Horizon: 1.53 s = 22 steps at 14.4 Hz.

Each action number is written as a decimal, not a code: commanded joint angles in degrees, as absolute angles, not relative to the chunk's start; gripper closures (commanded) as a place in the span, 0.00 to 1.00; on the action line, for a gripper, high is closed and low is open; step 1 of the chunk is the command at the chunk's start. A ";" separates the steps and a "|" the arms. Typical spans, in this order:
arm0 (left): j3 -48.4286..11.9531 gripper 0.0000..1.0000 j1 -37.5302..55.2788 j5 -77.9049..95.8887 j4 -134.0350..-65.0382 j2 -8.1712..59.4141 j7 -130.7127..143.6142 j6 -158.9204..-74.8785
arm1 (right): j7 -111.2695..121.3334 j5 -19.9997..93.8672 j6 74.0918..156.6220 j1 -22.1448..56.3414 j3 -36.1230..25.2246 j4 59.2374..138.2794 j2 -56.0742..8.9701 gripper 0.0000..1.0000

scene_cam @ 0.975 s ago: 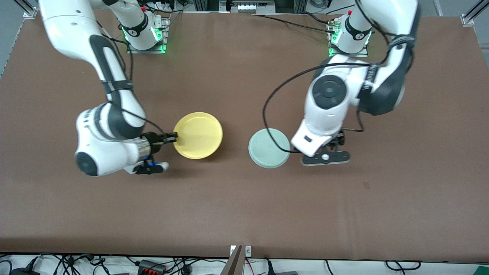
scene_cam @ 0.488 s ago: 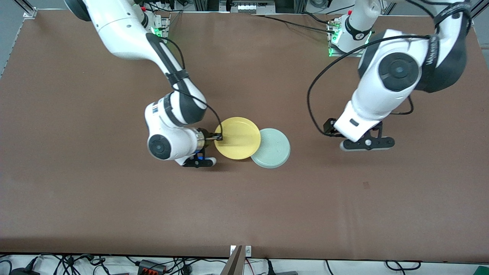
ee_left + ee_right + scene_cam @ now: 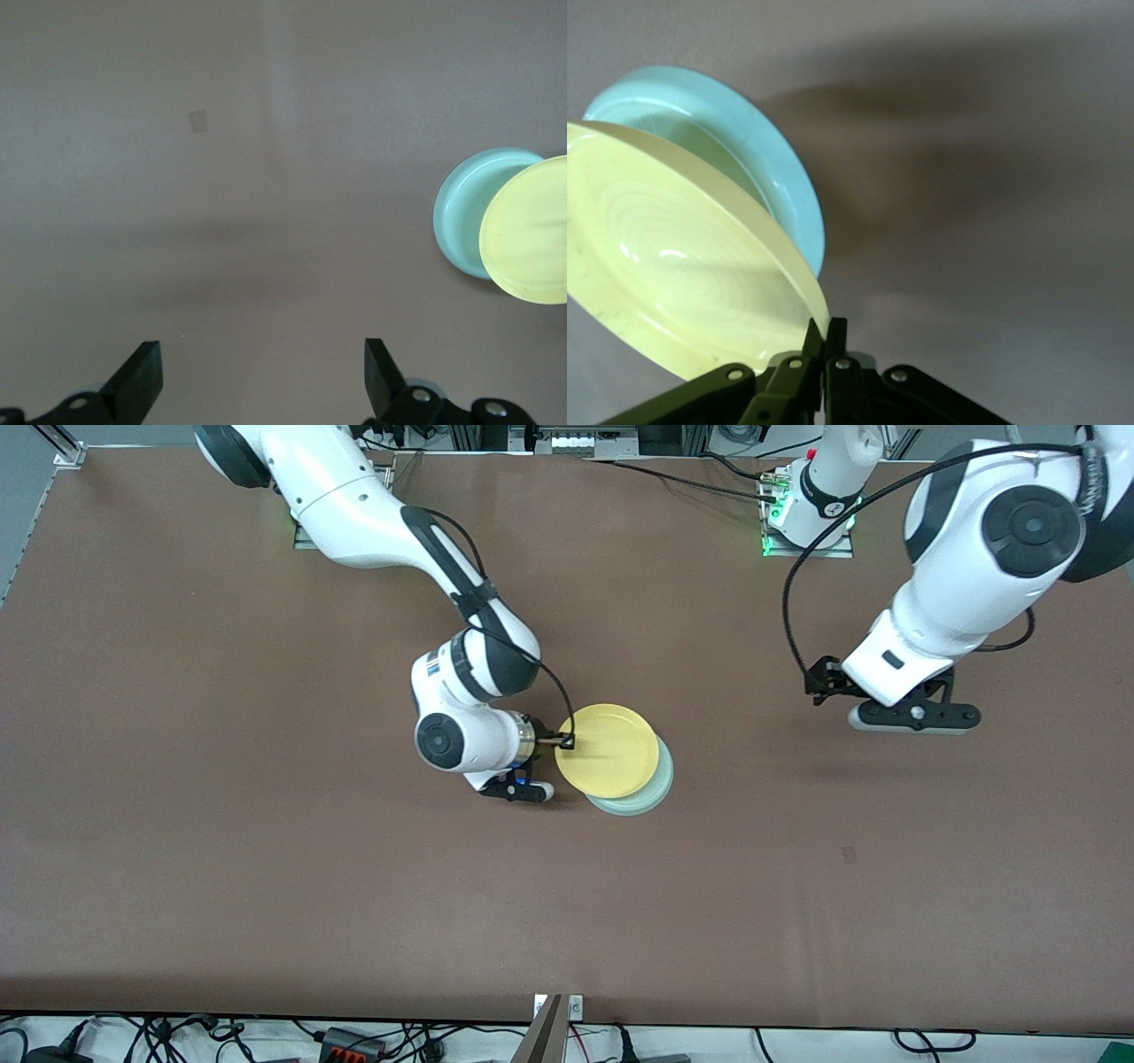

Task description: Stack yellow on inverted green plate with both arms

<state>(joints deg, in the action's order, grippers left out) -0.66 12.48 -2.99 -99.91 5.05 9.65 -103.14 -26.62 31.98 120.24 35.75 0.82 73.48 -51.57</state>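
My right gripper (image 3: 565, 740) is shut on the rim of the yellow plate (image 3: 609, 751) and holds it, a little tilted, over most of the pale green plate (image 3: 654, 797). Only a crescent of the green plate shows on the table. In the right wrist view the fingers (image 3: 830, 332) pinch the yellow rim (image 3: 682, 283), and the green plate (image 3: 771, 168) lies just under it. My left gripper (image 3: 261, 372) is open and empty over bare table toward the left arm's end. Its view shows both plates off to one side: the green plate (image 3: 461, 221) and the yellow plate (image 3: 532, 230).
The brown table (image 3: 266, 886) carries nothing else. The arm bases (image 3: 806, 514) and cables run along the edge farthest from the front camera.
My right gripper carried the yellow plate toward the left arm's end until it covers most of the green plate. My left gripper drew away from the green plate toward its own base.
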 commanded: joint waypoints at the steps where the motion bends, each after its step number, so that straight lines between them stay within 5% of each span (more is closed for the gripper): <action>1: -1.05 0.00 8.45 -1.58 -101.95 1.33 4.14 -102.48 | -28.91 33.66 123.21 36.65 0.53 72.34 -53.69 1.00; 9: -0.26 0.00 5.98 -1.67 -91.34 -0.09 -1.67 -88.09 | -29.00 38.50 124.89 36.74 0.53 71.72 -54.40 1.00; 16: 0.18 0.00 3.78 -1.41 -91.06 1.31 0.26 -88.06 | -29.01 38.58 125.60 37.18 0.53 70.93 -54.84 1.00; 17: 0.18 0.00 3.34 -0.88 -90.88 1.41 0.09 -88.33 | -29.00 38.58 125.60 37.18 0.53 70.93 -54.93 0.94; 18: 0.18 0.00 2.64 -0.10 -90.27 1.58 0.09 -88.24 | -29.35 38.58 125.60 37.26 0.53 70.93 -55.02 0.55; 19: 0.26 0.00 1.77 0.00 -90.09 2.02 0.87 -88.33 | -29.70 38.32 125.60 37.35 0.44 70.93 -55.02 0.01; 22: 0.26 0.00 0.70 -0.62 -90.00 3.51 1.76 -88.85 | -32.77 37.36 124.81 38.23 -0.09 70.84 -53.45 0.00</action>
